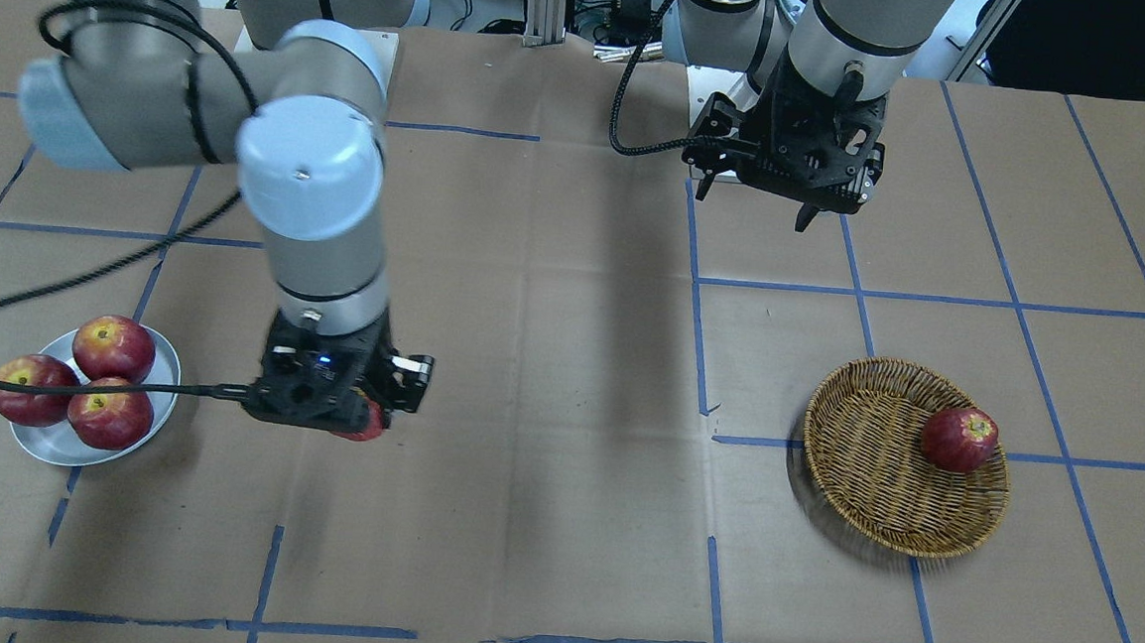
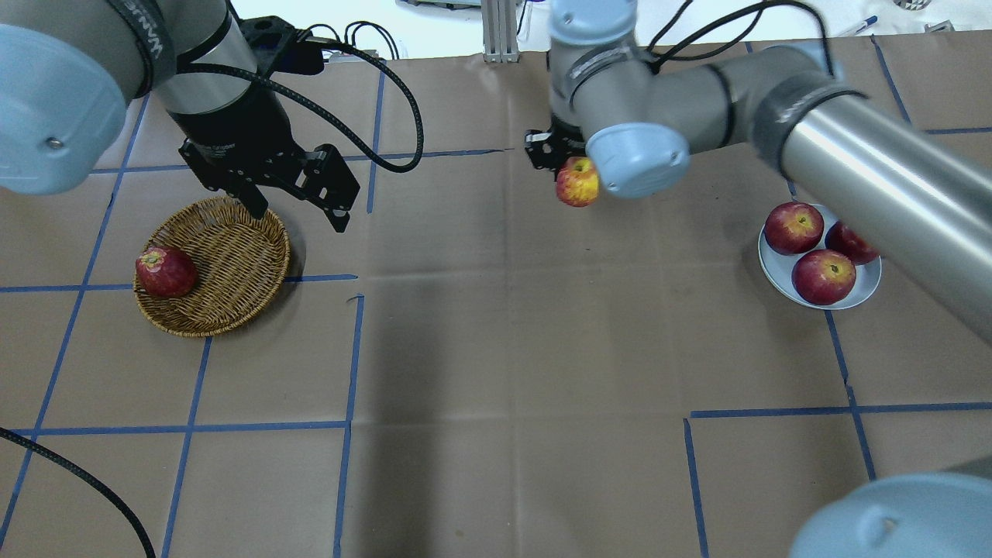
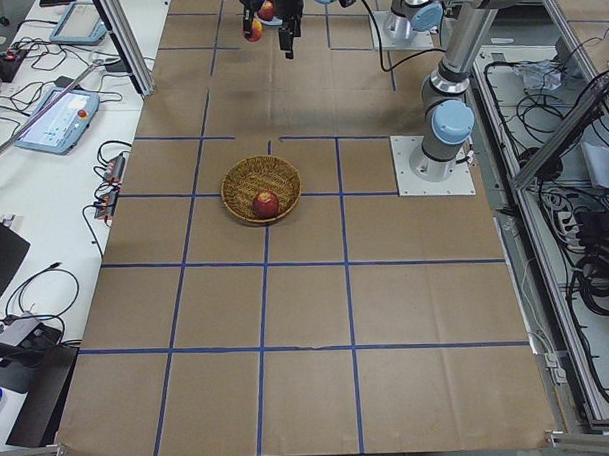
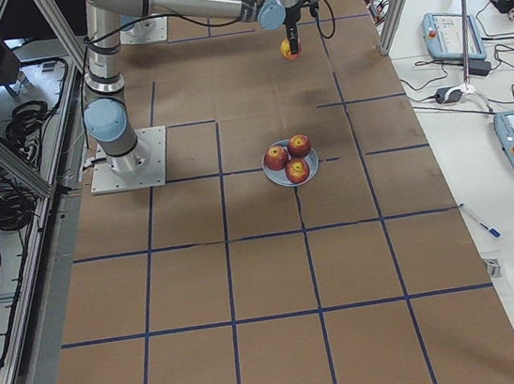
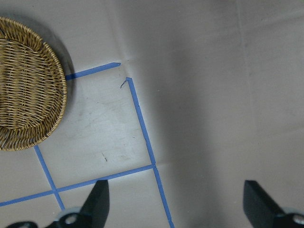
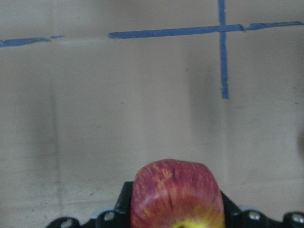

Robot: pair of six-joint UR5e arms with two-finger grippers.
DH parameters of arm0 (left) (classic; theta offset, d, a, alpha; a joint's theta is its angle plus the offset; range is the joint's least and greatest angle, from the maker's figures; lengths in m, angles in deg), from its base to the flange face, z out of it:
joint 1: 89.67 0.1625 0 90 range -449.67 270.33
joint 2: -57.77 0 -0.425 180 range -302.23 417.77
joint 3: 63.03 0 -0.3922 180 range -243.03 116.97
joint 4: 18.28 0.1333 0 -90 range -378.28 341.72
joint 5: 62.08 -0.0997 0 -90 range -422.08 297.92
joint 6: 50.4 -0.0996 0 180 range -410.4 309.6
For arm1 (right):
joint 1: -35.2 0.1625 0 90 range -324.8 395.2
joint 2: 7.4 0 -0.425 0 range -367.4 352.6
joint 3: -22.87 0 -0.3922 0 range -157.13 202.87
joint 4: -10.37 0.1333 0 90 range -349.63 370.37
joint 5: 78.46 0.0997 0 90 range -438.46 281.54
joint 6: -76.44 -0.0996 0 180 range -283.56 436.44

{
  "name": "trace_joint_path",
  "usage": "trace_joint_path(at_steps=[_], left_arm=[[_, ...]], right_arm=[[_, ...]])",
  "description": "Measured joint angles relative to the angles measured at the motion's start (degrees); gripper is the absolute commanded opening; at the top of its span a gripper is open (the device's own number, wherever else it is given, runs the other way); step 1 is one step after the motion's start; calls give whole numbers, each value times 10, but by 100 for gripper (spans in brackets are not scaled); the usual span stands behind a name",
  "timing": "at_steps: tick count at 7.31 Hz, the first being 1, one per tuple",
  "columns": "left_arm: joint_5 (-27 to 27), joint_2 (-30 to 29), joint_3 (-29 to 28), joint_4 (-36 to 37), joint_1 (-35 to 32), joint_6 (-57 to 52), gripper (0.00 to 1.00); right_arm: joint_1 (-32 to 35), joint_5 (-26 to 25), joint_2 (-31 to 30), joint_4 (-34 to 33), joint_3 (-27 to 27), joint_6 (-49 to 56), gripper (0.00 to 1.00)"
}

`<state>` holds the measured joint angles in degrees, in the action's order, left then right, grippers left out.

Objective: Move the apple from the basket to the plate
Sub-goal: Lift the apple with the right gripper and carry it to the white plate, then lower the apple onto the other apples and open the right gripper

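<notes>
As right gripper (image 2: 570, 175) clasps apple (image 2: 579, 186), plate (image 2: 775, 268) part-hidden

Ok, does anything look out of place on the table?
Nothing spilled or damaged. The plate is crowded, though: three dark-red apples fill it, one seeming to overhang the rim, leaving little room for the carried apple.

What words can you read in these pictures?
White letters on the strap round the left arm: too warped to read.
Tiny white print on the left gripper: too small to read.
No words on the apple, basket or plate.
</notes>
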<state>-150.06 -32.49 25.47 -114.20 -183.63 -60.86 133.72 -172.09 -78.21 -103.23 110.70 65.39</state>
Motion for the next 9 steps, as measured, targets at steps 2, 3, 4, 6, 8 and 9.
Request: trace_joint_path(at_steps=[2, 3, 4, 6, 8, 9], left_arm=[[0, 0, 0, 0, 0, 0, 99], [0, 0, 0, 0, 0, 0, 99], [0, 0, 0, 0, 0, 0, 99], [0, 0, 0, -1, 0, 0, 99], [0, 0, 0, -1, 0, 0, 99], [0, 0, 0, -1, 0, 0, 99]], right_arm=[[-105, 1, -50, 39, 22, 156, 52], [-157, 5, -62, 42, 39, 222, 52], [-201, 9, -68, 41, 55, 274, 52], [-268, 31, -67, 25, 89, 354, 52], [-306, 45, -55, -23, 116, 403, 52], [-313, 47, -42, -49, 124, 414, 52]])
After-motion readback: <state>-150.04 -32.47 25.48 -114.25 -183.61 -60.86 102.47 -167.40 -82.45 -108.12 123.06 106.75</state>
